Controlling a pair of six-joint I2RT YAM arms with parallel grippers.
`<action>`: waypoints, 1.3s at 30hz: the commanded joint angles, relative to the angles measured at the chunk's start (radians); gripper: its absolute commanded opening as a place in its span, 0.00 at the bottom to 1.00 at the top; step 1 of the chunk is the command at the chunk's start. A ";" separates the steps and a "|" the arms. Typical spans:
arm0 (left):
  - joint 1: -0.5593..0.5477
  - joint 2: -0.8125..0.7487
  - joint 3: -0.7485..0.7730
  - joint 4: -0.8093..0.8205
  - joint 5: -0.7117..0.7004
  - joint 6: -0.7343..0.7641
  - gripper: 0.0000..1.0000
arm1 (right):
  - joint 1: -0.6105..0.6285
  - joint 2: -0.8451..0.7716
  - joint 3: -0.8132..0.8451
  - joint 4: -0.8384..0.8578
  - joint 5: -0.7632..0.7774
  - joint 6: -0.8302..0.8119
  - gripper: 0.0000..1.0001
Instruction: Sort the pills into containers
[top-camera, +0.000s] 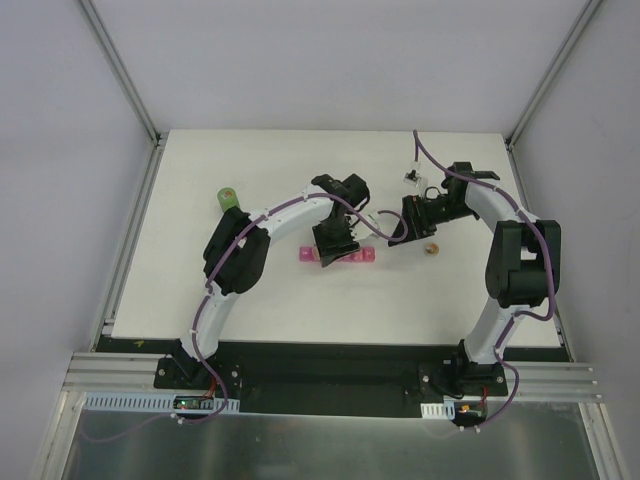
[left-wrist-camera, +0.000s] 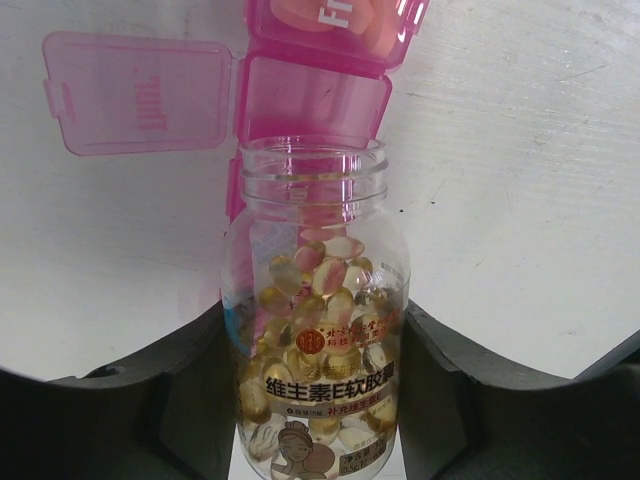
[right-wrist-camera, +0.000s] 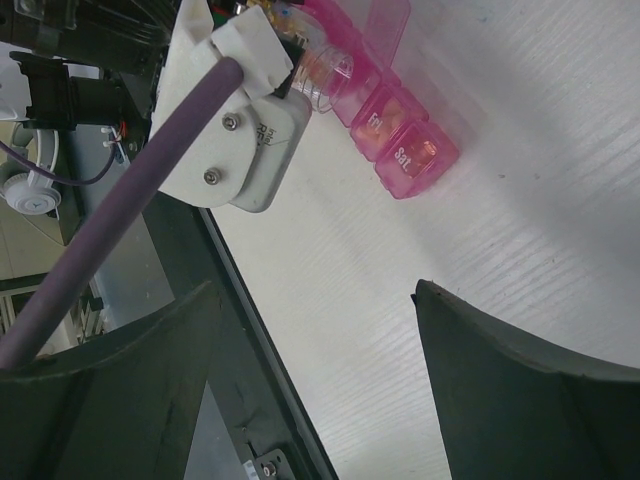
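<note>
clear bottle (left-wrist-camera: 314, 310) of pills (left-wrist-camera: 335, 285) in left gripper (left-wrist-camera: 314, 360) points at pink containers (left-wrist-camera: 312, 98).

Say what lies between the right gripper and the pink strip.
Nothing: in the right wrist view only bare white table separates the open right gripper from the Sat end of the pink plastic compartment strip.

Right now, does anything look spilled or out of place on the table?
One small tan thing lies alone right of the pink containers, too small to identify. The clear bottle in the left tool is uncapped, but nothing looks spilled.
</note>
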 joint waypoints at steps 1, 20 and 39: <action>-0.023 0.010 0.024 -0.013 -0.039 -0.009 0.00 | 0.004 0.000 0.034 -0.027 -0.046 -0.023 0.82; -0.038 -0.013 0.021 -0.035 -0.082 0.011 0.00 | 0.004 0.003 0.036 -0.032 -0.051 -0.024 0.82; -0.040 -0.073 -0.055 -0.035 -0.102 0.043 0.00 | 0.004 0.006 0.033 -0.036 -0.057 -0.031 0.82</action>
